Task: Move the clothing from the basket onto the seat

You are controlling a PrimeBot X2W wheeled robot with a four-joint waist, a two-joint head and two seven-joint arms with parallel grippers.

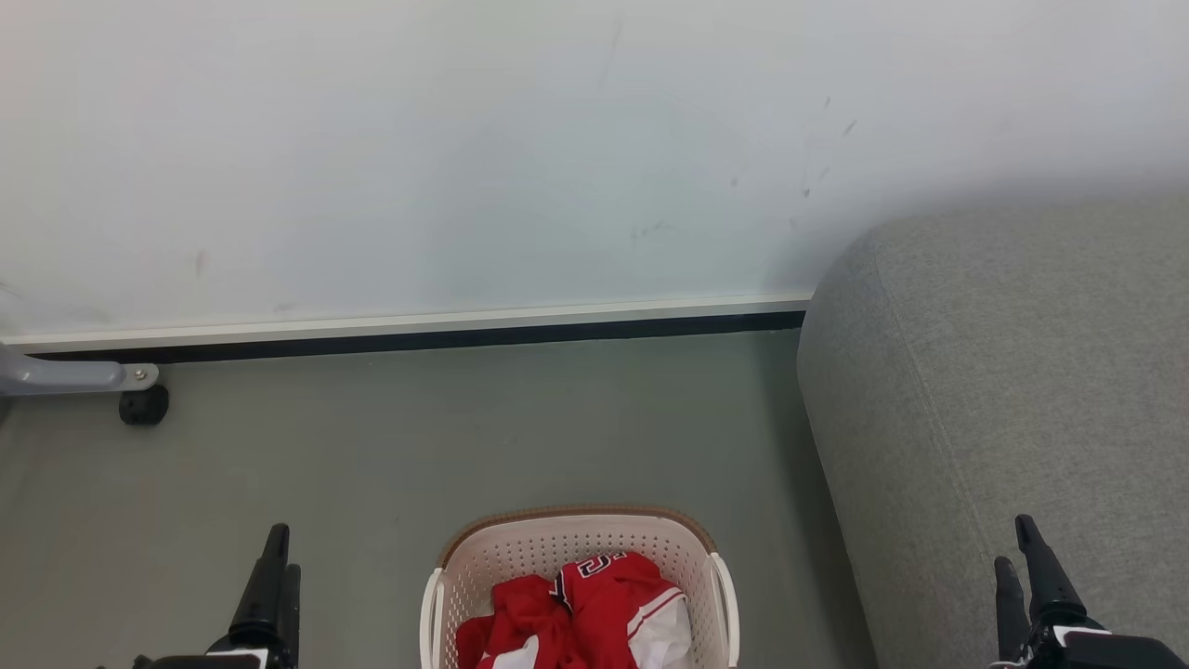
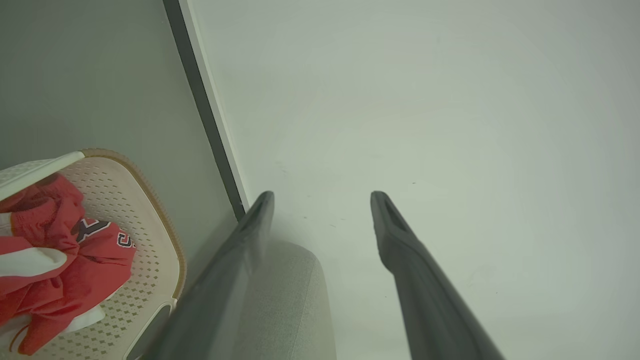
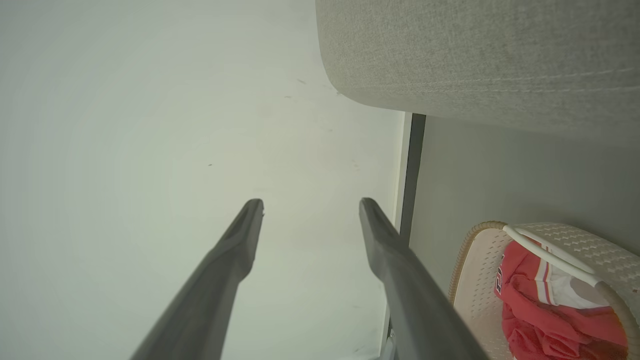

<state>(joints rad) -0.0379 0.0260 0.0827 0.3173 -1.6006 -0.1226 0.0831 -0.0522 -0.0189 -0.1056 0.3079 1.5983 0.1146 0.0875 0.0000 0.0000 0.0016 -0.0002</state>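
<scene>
- Several crumpled red-and-white sports garments (image 1: 581, 609) are lying inside the cream perforated plastic basket (image 1: 576, 531).
- Just beside it, the large grey fabric sofa (image 1: 1003, 390) is standing, shortening the carry.
- Dark-fingered left gripper (image 2: 322, 197) and right gripper (image 3: 311, 201) are hovering spread and empty, probably readying a reach.

Red-and-white clothing (image 1: 604, 609), cream perforated brown-rimmed basket (image 1: 539, 548), grey seat (image 1: 1003, 390)
</scene>
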